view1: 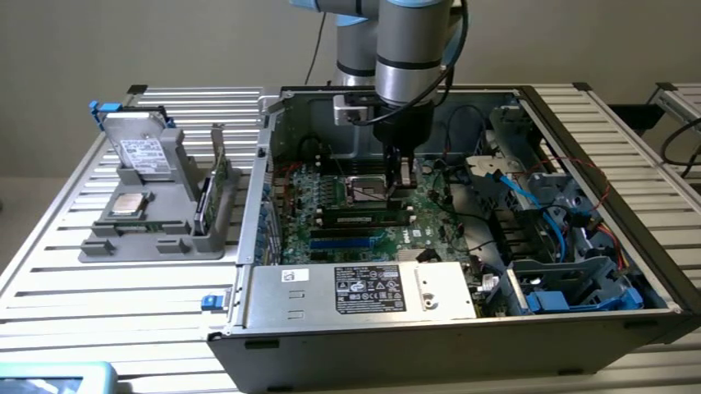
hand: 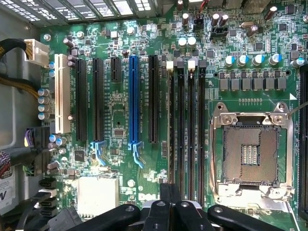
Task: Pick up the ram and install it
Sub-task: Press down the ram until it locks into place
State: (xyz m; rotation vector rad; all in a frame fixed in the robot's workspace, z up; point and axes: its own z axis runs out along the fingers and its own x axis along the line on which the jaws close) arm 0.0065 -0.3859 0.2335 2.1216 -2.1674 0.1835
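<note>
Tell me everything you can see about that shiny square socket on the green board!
The socket is square, with a silvery metal frame held by screws near its corners around a dark middle dotted with tiny contacts. No chip sits in it. It lies flat on the green motherboard, right beside the long black slots.
</note>
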